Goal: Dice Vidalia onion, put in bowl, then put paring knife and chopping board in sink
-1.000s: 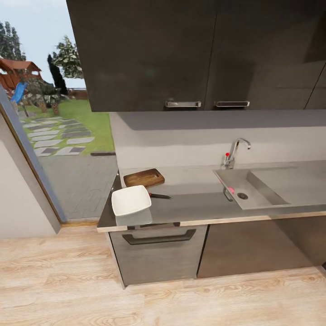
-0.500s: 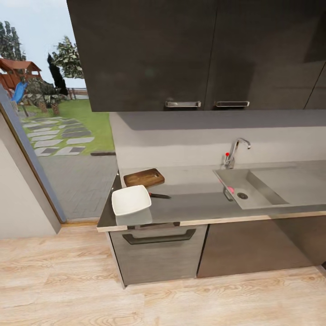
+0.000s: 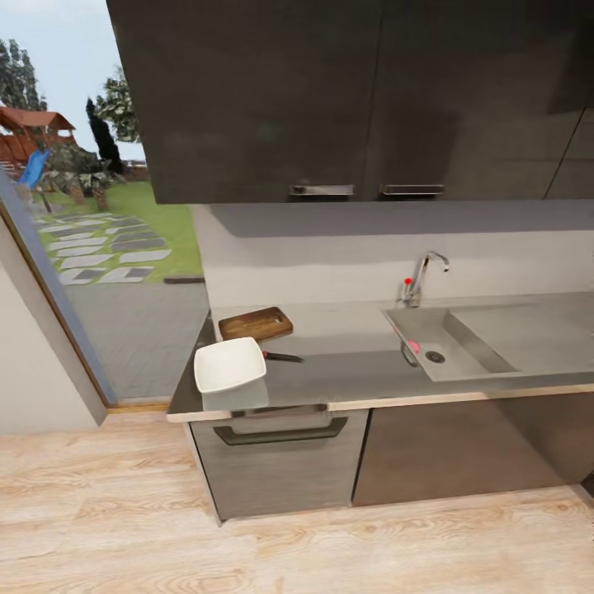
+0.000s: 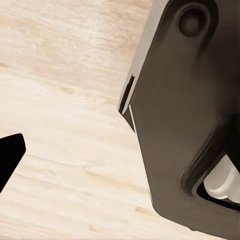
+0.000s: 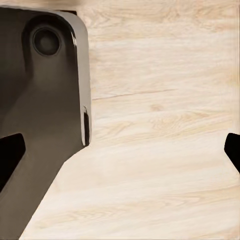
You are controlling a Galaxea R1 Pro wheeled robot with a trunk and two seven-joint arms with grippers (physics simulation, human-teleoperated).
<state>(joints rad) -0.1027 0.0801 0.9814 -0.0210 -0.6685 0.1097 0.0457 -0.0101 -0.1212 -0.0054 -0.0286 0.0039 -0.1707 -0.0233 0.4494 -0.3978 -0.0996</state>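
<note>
A: Where does everything sit on the long grey brushed-metal surface (image 3: 346, 375)?

B: The brown wooden chopping board (image 3: 256, 323) lies near the back at the left end. The white square-ish bowl (image 3: 228, 365) sits just in front of it, and the small paring knife (image 3: 281, 357) lies just right of the bowl. The grey steel sink (image 3: 445, 351) is well to the right.

A: And the pincers?

B: The right pincer (image 5: 122, 150) is spread wide over the pale wooden floor (image 5: 160, 100), holding nothing. The left pincer is spread wide too, holding nothing.
</note>
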